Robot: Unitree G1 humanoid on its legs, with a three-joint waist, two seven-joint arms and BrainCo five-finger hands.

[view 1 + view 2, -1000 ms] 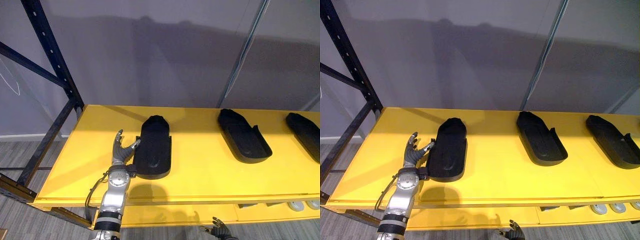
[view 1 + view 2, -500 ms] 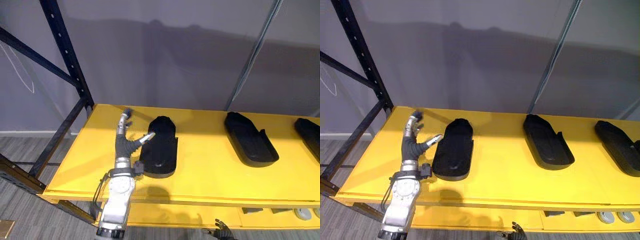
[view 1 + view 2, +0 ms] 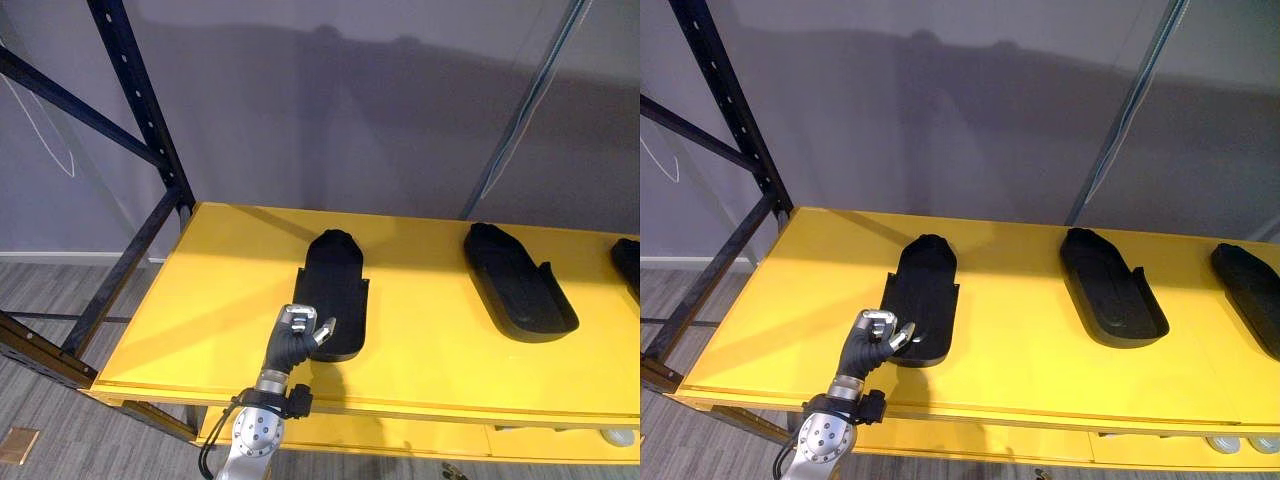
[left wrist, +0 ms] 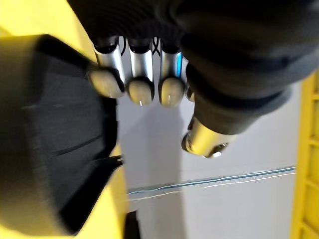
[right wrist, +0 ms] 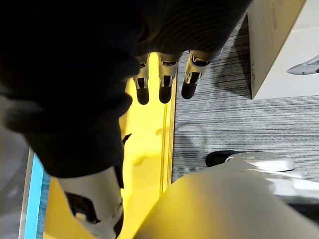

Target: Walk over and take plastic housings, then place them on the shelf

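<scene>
Three black plastic housings lie on the yellow shelf [image 3: 225, 290]: one at the left [image 3: 335, 290], one in the middle [image 3: 518, 285], one at the right edge [image 3: 1250, 300]. My left hand [image 3: 298, 335] hovers at the near left corner of the left housing [image 4: 55, 124], its fingers [image 4: 139, 74] curled into a fist with nothing in it. In the left wrist view the housing's rim lies just beside the curled fingers. My right hand [image 5: 159, 79] hangs low beside the shelf's front edge, its fingers straight and empty.
A dark blue rack upright [image 3: 140, 110] with diagonal braces stands at the shelf's left end. A grey wall closes off the back. A cardboard box [image 5: 279, 45] rests on the striped grey floor near my right hand. Bare yellow surface lies between the housings.
My left hand has drawn back from the housing's left side toward the shelf's front edge, and its fingers have curled shut. The camera has shifted, moving the whole scene rightward.
</scene>
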